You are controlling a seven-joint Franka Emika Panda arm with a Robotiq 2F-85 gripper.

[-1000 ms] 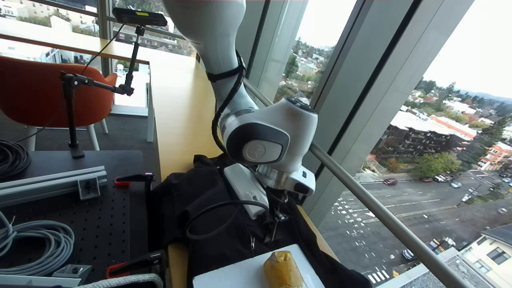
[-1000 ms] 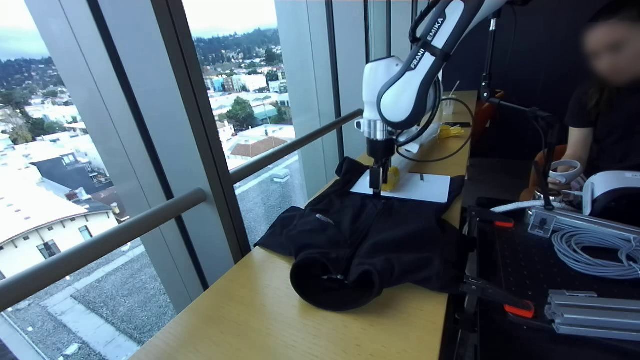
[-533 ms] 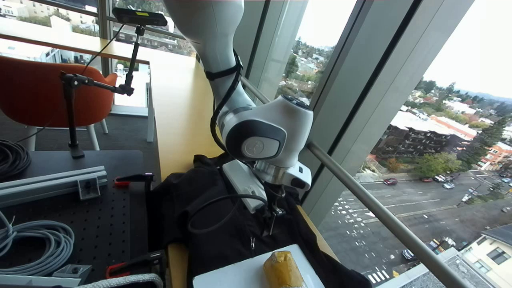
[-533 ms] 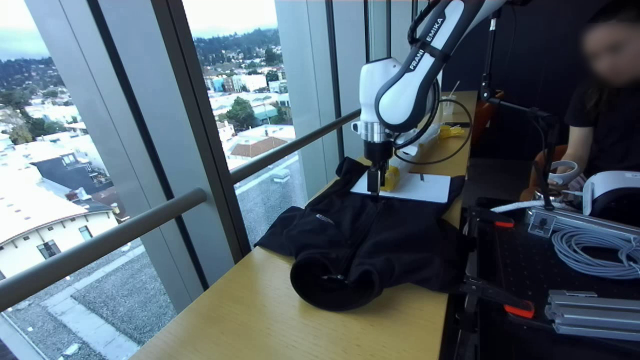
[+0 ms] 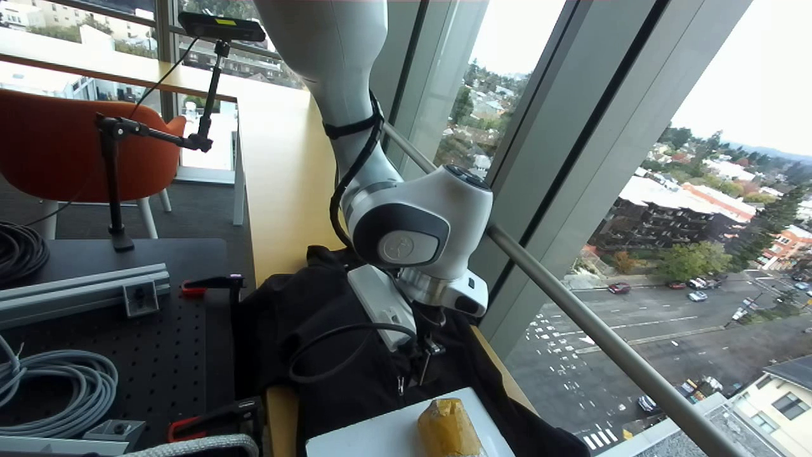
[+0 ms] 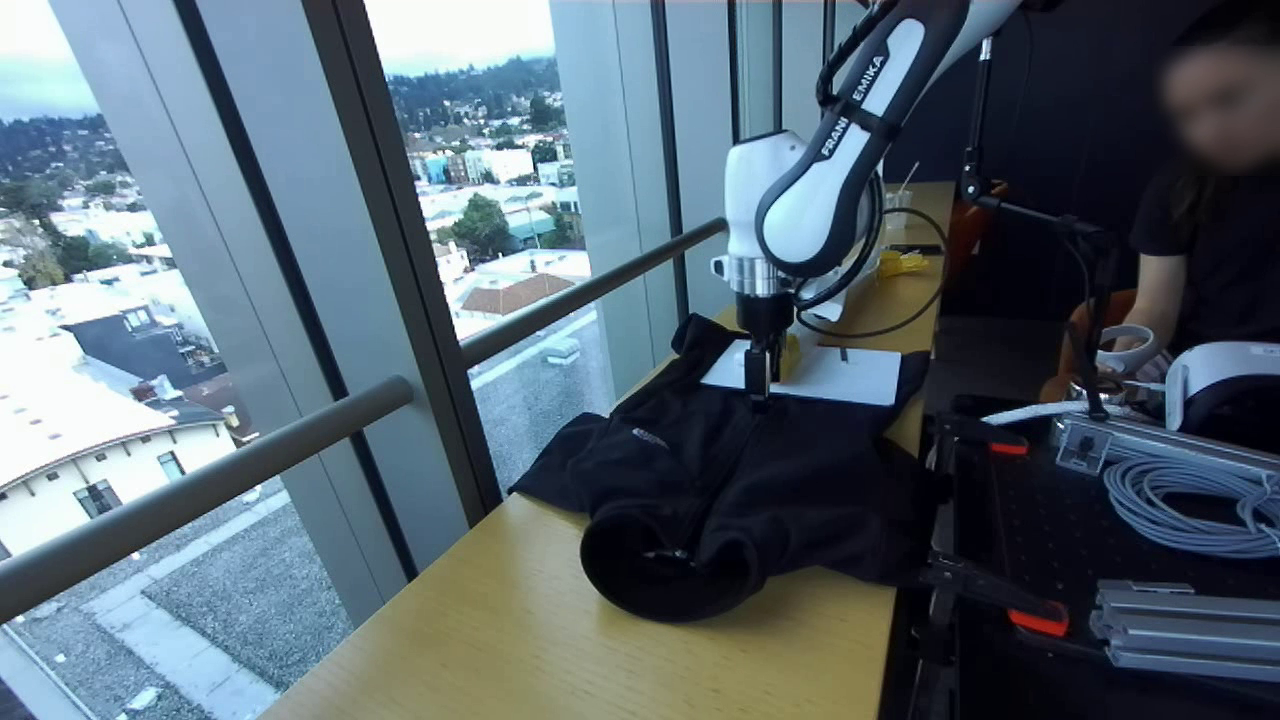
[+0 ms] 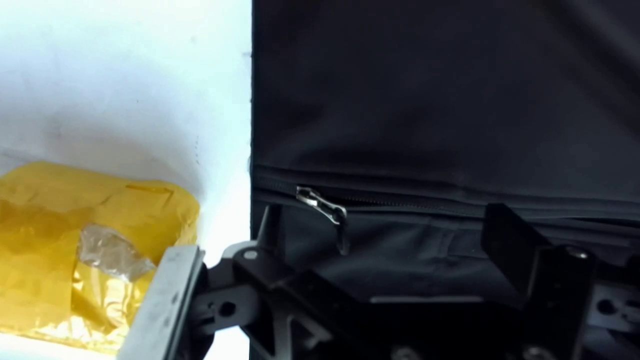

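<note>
A black jacket lies spread on the wooden table in both exterior views [image 5: 317, 304] [image 6: 800, 480] and fills much of the wrist view [image 7: 440, 100]. Its metal zipper pull [image 7: 322, 202] shows between my fingers, nearer the left one; it also shows in an exterior view [image 5: 400, 384]. My gripper [image 7: 385, 217] is open and empty, pointing down close over the jacket, in both exterior views [image 5: 425, 370] [image 6: 762, 395]. I cannot tell whether the fingertips touch the cloth. A white board [image 7: 125, 75] [image 5: 368, 425] lies on the jacket, beside the left finger. A yellow taped package [image 7: 45, 240] [image 5: 447, 425] sits on it.
A metal rail [image 5: 609, 343] runs along the windows beside the table [image 6: 560, 640]. A black perforated cart [image 5: 158, 355] holds aluminium profiles [image 5: 82, 292], a coiled grey cable [image 5: 63, 387] and red-black clamps [image 5: 216, 419]. A person [image 6: 1200, 220] sits beyond the cart.
The gripper has shifted slightly toward the zipper pull. It rose a little, then came down lower over the jacket. The jacket, board and package have not visibly moved.
</note>
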